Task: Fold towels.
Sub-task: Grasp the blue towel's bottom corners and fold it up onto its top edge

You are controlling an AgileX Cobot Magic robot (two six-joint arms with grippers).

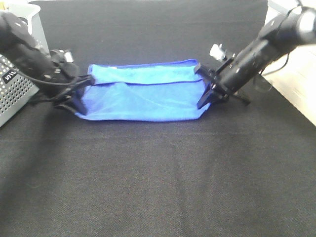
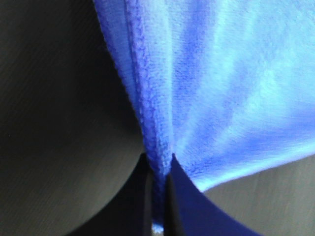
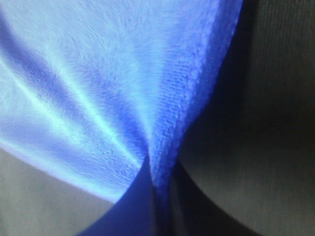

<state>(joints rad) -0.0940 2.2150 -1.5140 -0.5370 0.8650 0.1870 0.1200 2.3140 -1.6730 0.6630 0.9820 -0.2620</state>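
Note:
A blue towel [image 1: 143,94] lies stretched across the black table [image 1: 158,177], folded lengthwise with its upper edge turned over. My left gripper [image 1: 81,91] is shut on the towel's left end; the left wrist view shows the cloth [image 2: 206,83] pinched between the dark fingers [image 2: 184,201]. My right gripper [image 1: 206,89] is shut on the towel's right end; the right wrist view shows the cloth [image 3: 113,88] gathered into the fingers [image 3: 133,206]. The towel hangs taut between both grippers, low over the table.
A grey perforated box [image 1: 12,91] stands at the left edge beside the left arm. A white container [image 1: 27,15] sits at the back left. The table's right edge [image 1: 296,106] runs past the right arm.

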